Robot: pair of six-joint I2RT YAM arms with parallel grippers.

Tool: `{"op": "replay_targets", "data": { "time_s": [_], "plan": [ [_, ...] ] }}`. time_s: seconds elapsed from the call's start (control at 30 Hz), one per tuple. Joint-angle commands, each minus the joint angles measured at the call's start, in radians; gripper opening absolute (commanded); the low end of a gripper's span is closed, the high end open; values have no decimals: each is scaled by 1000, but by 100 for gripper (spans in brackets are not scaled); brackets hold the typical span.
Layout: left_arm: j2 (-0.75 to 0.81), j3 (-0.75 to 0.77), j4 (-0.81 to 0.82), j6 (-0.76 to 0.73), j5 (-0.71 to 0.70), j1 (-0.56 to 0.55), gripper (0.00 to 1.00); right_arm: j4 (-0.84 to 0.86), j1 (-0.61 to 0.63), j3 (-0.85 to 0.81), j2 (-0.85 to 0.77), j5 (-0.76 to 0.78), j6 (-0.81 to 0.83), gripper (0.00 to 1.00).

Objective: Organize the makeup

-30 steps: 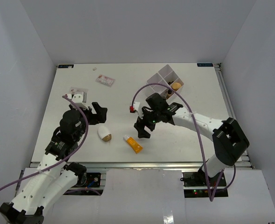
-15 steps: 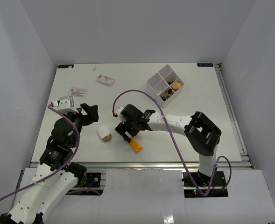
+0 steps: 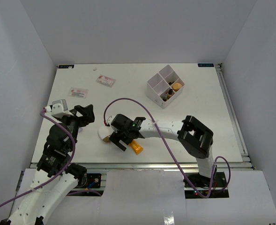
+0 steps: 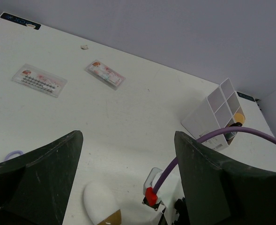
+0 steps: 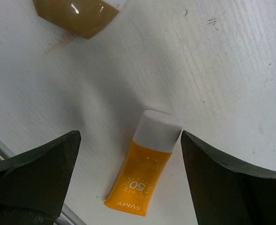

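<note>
Pickup step for us: right gripper (image 3: 119, 139) over the orange tube (image 5: 145, 173) at the bench's (image 3: 128, 96) 6 o'clock, jaws released. Next we'd drop and clamp it. Left gripper (image 3: 87, 114) released too.

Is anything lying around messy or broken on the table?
Nothing looks broken or spilled. But the orange tube lies flat on the table, and the egg-shaped sponge lies beside it, both outside the white box. Two clear packets lie loose farther back.
</note>
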State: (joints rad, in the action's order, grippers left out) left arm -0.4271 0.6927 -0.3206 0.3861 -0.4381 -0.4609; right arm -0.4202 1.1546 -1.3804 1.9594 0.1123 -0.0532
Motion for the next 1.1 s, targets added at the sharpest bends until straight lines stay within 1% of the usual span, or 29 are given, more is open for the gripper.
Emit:
{"op": "replay_targets", "data": {
  "time_s": [0.0,0.17,0.23,0.3,0.43,0.53,0.57,0.73,0.77,0.83,0.9,1.0,1.07],
  "plan": [
    [7,-15,15,4,-14,1,89,-20,-3,-12,18,47,-6,95],
    [6,-15,14,4,-11,1,89,-20,-5,-15,38,66,1,99],
    [8,-14,15,4,-11,1,89,-20,-7,-19,44,55,8,93],
    [10,-15,15,4,-11,1,89,-21,-9,-15,48,45,16,84],
    [10,-15,17,4,-10,1,89,-20,-24,-7,37,20,25,76],
    [11,-15,15,3,-10,1,89,-20,-40,-1,28,2,30,67],
    [11,-16,17,2,-8,1,89,-20,-52,3,24,-2,33,61],
    [10,-16,18,0,-5,1,89,-22,-85,3,13,-33,46,45],
    [10,-16,19,0,-5,1,89,-22,-92,5,10,-35,47,38],
    [10,-17,19,0,-4,1,89,-22,-99,9,4,-49,64,31],
    [7,-16,18,0,-4,1,89,-22,-107,11,-11,-57,99,20],
    [8,-16,18,0,-2,1,89,-31,-138,3,-45,-58,146,9],
    [8,-19,20,0,1,1,89,-36,-174,-8,-74,-67,176,8]
  ]
}}
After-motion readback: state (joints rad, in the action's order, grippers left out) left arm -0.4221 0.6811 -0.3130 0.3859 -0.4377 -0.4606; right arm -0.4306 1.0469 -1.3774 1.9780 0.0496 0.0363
